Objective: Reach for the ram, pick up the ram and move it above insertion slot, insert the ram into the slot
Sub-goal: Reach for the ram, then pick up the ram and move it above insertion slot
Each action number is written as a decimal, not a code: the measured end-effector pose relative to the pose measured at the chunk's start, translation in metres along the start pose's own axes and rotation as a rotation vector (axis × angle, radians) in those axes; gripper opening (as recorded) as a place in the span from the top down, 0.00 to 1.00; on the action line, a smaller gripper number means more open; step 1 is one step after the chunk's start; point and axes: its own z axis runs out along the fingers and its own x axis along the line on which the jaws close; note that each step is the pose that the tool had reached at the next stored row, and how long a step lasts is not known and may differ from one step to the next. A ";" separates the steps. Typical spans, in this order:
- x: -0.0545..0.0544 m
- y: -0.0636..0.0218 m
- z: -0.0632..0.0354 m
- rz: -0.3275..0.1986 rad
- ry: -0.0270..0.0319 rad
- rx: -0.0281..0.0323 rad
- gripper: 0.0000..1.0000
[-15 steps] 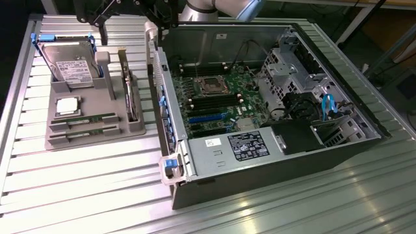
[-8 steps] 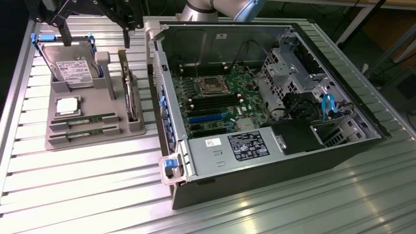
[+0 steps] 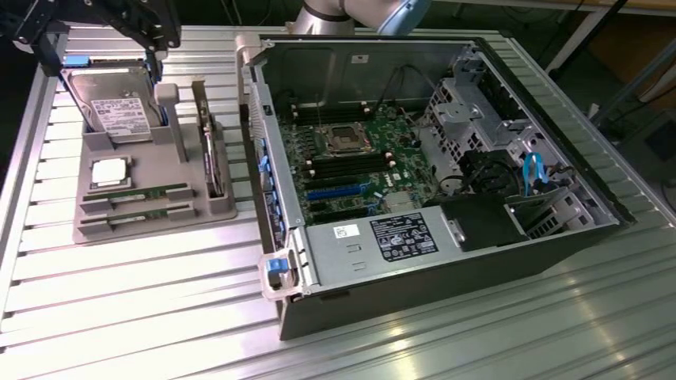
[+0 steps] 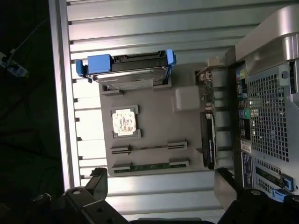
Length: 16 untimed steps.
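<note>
Two green ram sticks stand on edge in the holders of a grey tray [image 3: 148, 229], one [image 3: 138, 194] behind the other [image 3: 135, 212]. In the wrist view the nearer ram stick [image 4: 149, 165] shows green, with the second stick [image 4: 149, 147] beyond it. My gripper [image 3: 106, 43] hangs open, high above the tray's hard-drive end, holding nothing. Its two dark fingers [image 4: 99, 184] frame the tray edge, and the gripper [image 4: 161, 182] is well apart from the ram. The black memory slots [image 3: 343, 168] lie side by side on the motherboard inside the open computer case.
The tray also holds a hard drive [image 3: 119, 111] with blue rails, a silver processor chip [image 3: 111, 172] and an upright card with a bracket [image 3: 214, 158]. The case wall [image 3: 259, 150] rises right beside the tray. The ribbed metal table [image 3: 138, 317] extends toward the front.
</note>
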 end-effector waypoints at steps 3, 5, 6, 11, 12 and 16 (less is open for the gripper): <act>0.003 -0.0003 0.0002 0.000 0.0011 0.0001 0.01; 0.003 -0.0003 0.0002 0.000 0.0011 0.0000 0.01; 0.003 -0.0003 0.0002 0.000 0.0011 0.0001 0.01; 0.003 -0.0003 0.0005 0.000 0.0012 0.0001 0.01; 0.003 -0.0003 0.0005 0.000 0.0012 0.0001 0.01; 0.003 -0.0003 0.0014 0.000 0.0012 0.0001 0.01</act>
